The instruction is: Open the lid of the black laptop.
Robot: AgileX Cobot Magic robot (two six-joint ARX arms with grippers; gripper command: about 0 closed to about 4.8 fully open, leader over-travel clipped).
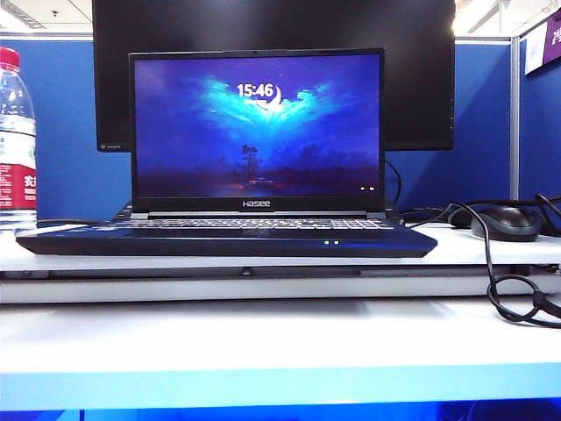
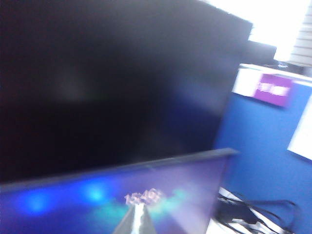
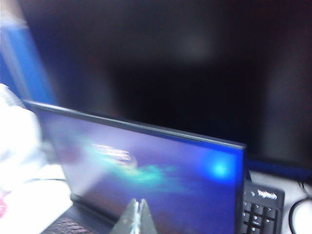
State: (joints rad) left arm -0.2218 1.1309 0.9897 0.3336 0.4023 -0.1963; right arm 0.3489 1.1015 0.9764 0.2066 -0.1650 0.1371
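Exterior view: black laptop on white table, lid upright, screen lit; no arm or gripper seen here.

Left wrist view: left gripper raised level with lid, tips pressed together, clenched on nothing; lit screen just beyond tips, dark monitor behind.

Right wrist view: right gripper likewise clenched, empty, pointing at lid; keyboard off to side.

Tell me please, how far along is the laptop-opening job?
Done, it seems: the lid stands upright, screen lit, on the laptop. Nothing is in hand: the left gripper and right gripper sit shut before the screen, apart from it. Nothing looks left.
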